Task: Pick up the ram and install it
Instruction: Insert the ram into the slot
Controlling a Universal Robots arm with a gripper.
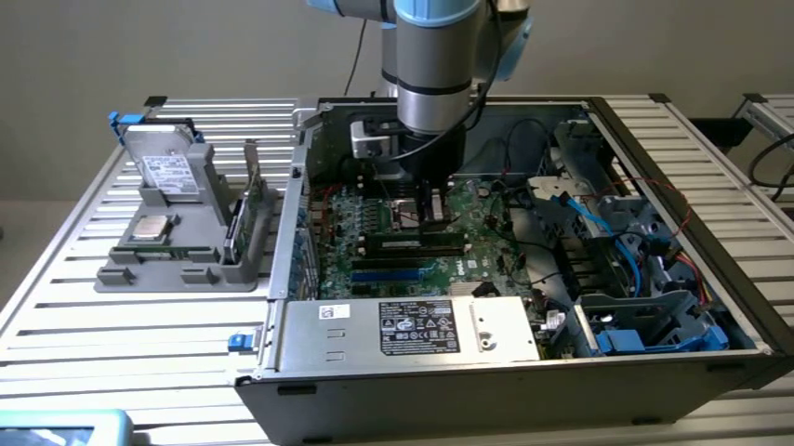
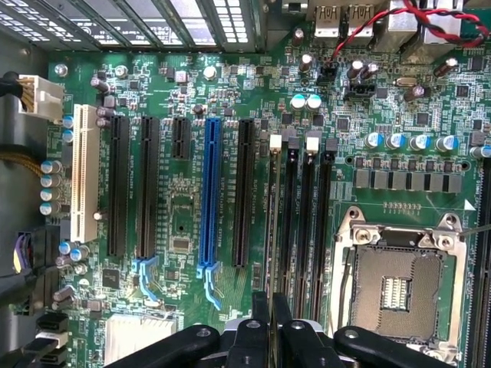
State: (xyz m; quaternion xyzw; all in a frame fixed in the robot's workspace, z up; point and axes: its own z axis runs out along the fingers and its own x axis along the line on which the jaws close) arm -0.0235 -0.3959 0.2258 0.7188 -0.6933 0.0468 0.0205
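Exterior view: the arm [image 1: 429,84] reaches down into an open case [image 1: 496,395] that lies on a slatted table [image 1: 112,325]. The hand [image 1: 432,216] is low over the motherboard [image 1: 372,218] inside the case, fingers close together. What they grip is hard to tell from here. In front of the hand, toward the camera, a labelled power supply [image 1: 422,325] sits in the case. Toward the exterior view's right of the hand are blue cables [image 1: 593,218] and a drive cage [image 1: 645,321]. Outside the case, well apart from the hand toward the exterior view's left, a grey rack [image 1: 186,265] on the table holds a hard drive [image 1: 167,172] and a green card [image 1: 252,218] on edge.

Wrist view: the hand pinches the ram [image 2: 269,230], seen edge-on as a thin strip running out from between the fingers [image 2: 259,307]. The ram lines up with the outermost of four memory slots [image 2: 308,215]; I cannot tell whether it touches. On one side of the hand is the CPU socket [image 2: 395,284]. On the other are a blue slot [image 2: 209,192], black slots [image 2: 119,184] and a white slot [image 2: 84,172].
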